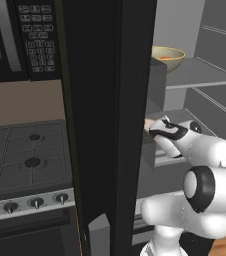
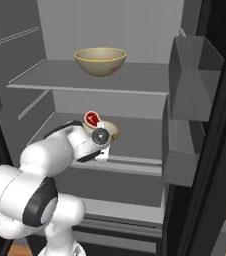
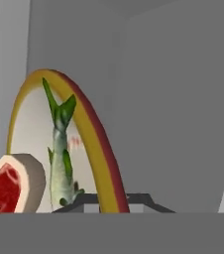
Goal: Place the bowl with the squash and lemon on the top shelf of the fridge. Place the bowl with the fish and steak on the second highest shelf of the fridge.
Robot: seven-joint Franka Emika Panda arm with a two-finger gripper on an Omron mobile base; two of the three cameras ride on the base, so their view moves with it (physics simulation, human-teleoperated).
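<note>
Inside the open fridge (image 2: 135,30), pale grey interior, the deep tan bowl (image 2: 100,61) sits on the top shelf (image 2: 135,82), a bit of orange-red showing over its rim in the left base view, likely the squash (image 1: 165,57); lemon not made out. One shelf down, the second shelf (image 2: 135,142) carries the arm's reach: white arm comes in from the lower left of the right base view, gripper (image 2: 102,145) at the near rim of the bowl with the fish and steak (image 2: 111,131), the shallow cream dish with tan rim. Jaws closed down on that rim, dish rim passing between the dark fingertips (image 3: 139,201) in the hand view. Steak (image 3: 7,188) red with whitish fat edge, lying in the dish just beside the fish (image 3: 60,158); fish slim, greenish-grey, tail toward the far rim. Steak also shows as a red patch just above the wrist in the right base view. Whether the dish rests flat on the shelf or is slightly lifted, cannot tell. Door bins (image 2: 192,75) hang on the open door at right. Left base view: black fridge door in the middle, stove (image 1: 25,160) with burners and knobs to its left.
</note>
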